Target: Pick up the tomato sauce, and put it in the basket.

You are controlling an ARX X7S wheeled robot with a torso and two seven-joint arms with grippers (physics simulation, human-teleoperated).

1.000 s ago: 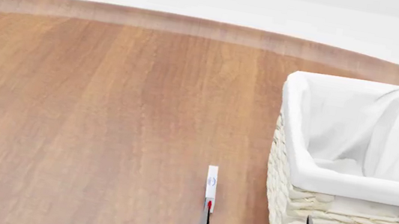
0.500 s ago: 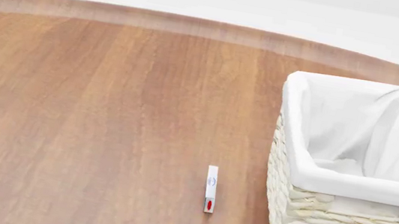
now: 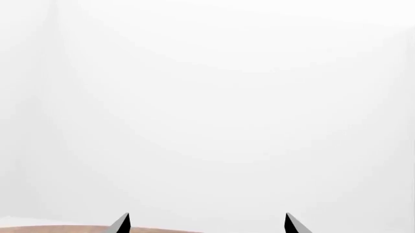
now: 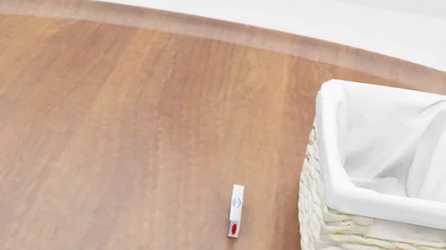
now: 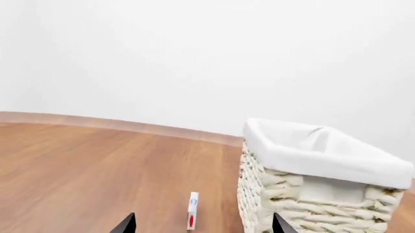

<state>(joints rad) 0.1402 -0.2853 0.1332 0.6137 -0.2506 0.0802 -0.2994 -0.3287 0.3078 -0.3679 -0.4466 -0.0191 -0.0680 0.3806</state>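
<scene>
No can of tomato sauce shows in any view. The part of the lining visible inside the basket (image 4: 391, 206) is bare white cloth, but its near inner wall and the floor below it are hidden, so I cannot tell whether the can lies there.

Judging from the task alone, a small sauce can would be stiff, smooth-sided and fairly heavy for its size. It would not be fragile, but it could slip. The sound hold would be across the side wall at about mid-height, with the jaws square to it, not on the rim or lid.

Just beside the basket's front left corner a white strip (image 4: 235, 211) with a red spot stands upright on the table (image 4: 116, 114). It is apart from the wicker.

The right gripper (image 5: 203, 225) looks over that strip toward the basket with its fingertips spread and nothing between them. The left gripper (image 3: 206, 225) is well left of the basket, also spread and empty, and faces blank wall.
</scene>
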